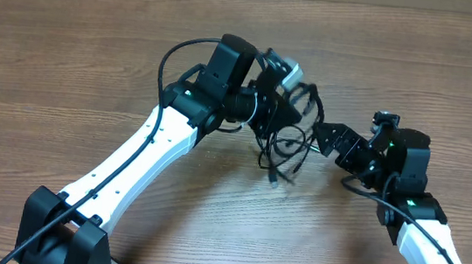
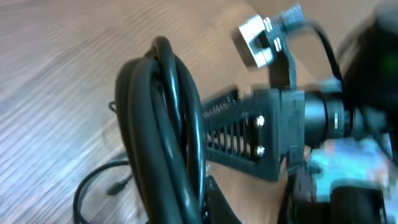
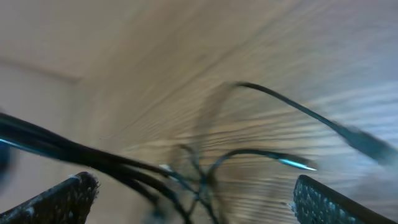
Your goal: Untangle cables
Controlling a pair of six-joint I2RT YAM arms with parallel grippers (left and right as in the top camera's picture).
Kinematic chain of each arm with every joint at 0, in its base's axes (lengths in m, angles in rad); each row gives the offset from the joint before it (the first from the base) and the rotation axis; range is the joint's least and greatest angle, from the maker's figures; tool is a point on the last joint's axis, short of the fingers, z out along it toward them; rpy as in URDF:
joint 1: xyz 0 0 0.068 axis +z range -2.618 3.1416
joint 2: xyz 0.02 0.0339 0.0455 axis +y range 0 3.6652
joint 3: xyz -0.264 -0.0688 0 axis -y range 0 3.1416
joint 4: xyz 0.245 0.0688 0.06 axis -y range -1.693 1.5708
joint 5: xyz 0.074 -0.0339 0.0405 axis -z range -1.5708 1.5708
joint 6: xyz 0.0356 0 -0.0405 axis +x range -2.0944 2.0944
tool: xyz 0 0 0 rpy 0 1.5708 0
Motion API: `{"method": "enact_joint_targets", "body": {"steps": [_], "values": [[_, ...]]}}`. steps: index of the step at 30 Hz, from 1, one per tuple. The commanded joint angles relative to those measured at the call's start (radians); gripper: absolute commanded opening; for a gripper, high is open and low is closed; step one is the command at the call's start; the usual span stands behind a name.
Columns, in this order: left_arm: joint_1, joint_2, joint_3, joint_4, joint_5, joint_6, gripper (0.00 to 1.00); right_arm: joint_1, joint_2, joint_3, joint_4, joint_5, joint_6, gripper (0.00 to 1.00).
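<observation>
— What is the table (image 1: 70,35) made of?
— Wood, matt, with a fine straight grain.
— And the cables (image 2: 158,124)?
— A smooth black sheath, rubbery-looking and slightly glossy. One plug (image 2: 256,37) is shiny silver metal.
— The left gripper (image 2: 202,149)?
— Matt black plastic, ribbed along the finger. The right gripper (image 3: 199,208) has rough, grainy black pads (image 3: 62,200). The left arm (image 1: 141,153) has a smooth white plastic shell.

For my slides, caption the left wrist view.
Left tool shut on a bunch of black cables, a loose strand trailing over the wooden table.
</observation>
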Motion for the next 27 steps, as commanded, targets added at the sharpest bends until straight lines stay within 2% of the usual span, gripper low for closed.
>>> {"method": "enact_joint_targets", "body": {"steps": [1, 5, 7, 12, 16, 18, 21, 22, 23, 25, 27], "values": [[0.002, -0.030, 0.011, -0.045, 0.125, 0.278, 0.04, -0.003, -0.082, 0.014, -0.003, -0.122, -0.080, 1.00], [0.002, -0.030, 0.011, -0.094, 0.187, 0.386, 0.04, -0.003, -0.158, 0.014, -0.014, -0.146, -0.101, 1.00], [0.002, -0.030, 0.011, -0.106, 0.268, 0.453, 0.04, -0.003, -0.196, 0.014, -0.019, -0.150, -0.105, 1.00], [0.002, -0.030, 0.011, -0.129, 0.369, 0.511, 0.04, -0.003, -0.247, 0.014, -0.033, -0.195, -0.149, 0.99], [0.002, -0.030, 0.011, -0.178, 0.397, 0.560, 0.04, -0.003, -0.252, 0.014, -0.032, -0.199, -0.149, 0.87], [0.001, -0.030, 0.011, -0.228, 0.418, 0.615, 0.04, -0.003, -0.252, 0.014, -0.027, -0.210, -0.149, 0.71], [0.002, -0.030, 0.011, -0.256, 0.416, 0.641, 0.04, -0.003, -0.252, 0.014, -0.003, -0.246, -0.149, 0.43], [0.002, -0.030, 0.011, -0.257, 0.412, 0.641, 0.04, -0.003, -0.252, 0.014, -0.002, -0.251, -0.149, 0.32], [0.002, -0.030, 0.011, -0.256, 0.406, 0.641, 0.04, -0.003, -0.252, 0.014, -0.003, -0.251, -0.149, 0.16], [0.002, -0.030, 0.011, -0.250, 0.378, 0.631, 0.07, -0.003, -0.252, 0.014, -0.003, -0.251, -0.149, 0.04], [0.002, -0.030, 0.011, -0.249, 0.347, 0.608, 0.09, -0.003, -0.252, 0.014, -0.004, -0.250, -0.149, 0.04]]}}
